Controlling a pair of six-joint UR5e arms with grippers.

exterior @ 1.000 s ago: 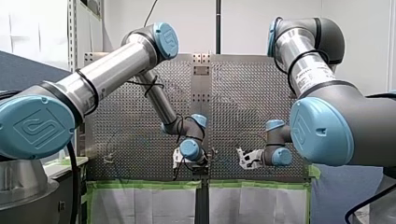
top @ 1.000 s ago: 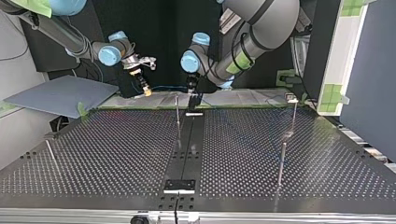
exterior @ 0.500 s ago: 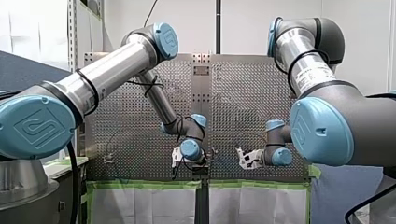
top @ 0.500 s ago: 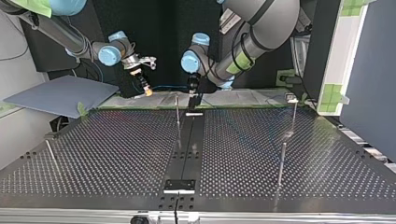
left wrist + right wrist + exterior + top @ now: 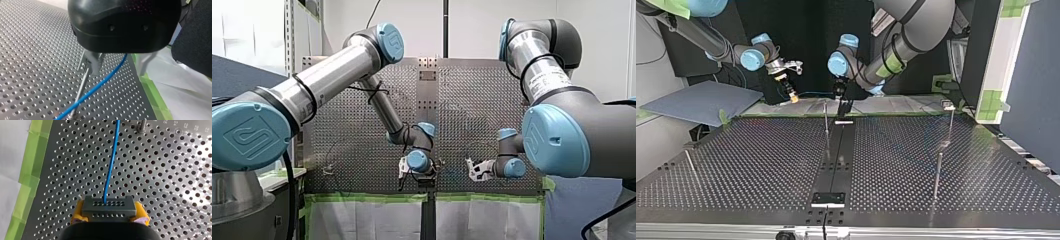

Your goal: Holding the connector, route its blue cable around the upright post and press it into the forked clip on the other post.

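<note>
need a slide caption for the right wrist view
My right end effector grips the connector between yellow pads; its blue cable runs ahead over the perforated table, a post beside it.

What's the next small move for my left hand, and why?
Probably close the left hand on the blue cable: its fingers stand open with the cable seemingly running between them, while the right hand holds the connector.

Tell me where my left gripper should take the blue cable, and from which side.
Take the blue cable on its free span, where it passes between my left gripper's open metal fingers. Close from above with the fingers across it: my right gripper holds the connector, so the cable probably runs taut and should not slip sideways.
</note>
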